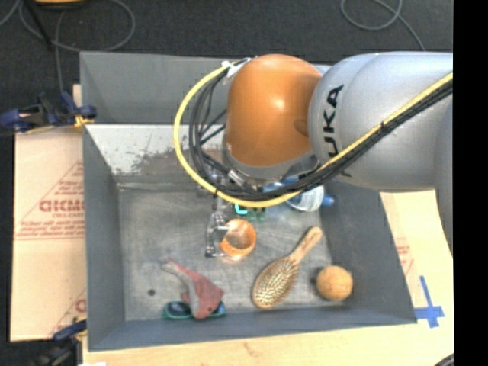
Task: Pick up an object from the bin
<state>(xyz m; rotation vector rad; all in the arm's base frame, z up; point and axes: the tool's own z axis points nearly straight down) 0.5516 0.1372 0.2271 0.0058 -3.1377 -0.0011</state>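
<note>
My gripper (216, 239) reaches down into the middle of the bin, below the arm's orange cover. Right beside it on the right sits a small translucent orange cup (239, 239), touching or nearly touching it. A wooden hairbrush (285, 272) lies slantwise to the right of the cup, bristles up and handle pointing up-right. Below and left of the gripper lies a reddish-pink floppy thing (197, 288) on top of a teal piece (178, 309), near the bin's front wall.
An orange ball (334, 283) rests near the front right corner. A clear bottle with a blue cap (313, 200) lies partly under the arm at the back right. The arm and its cables cover the back middle of the bin.
</note>
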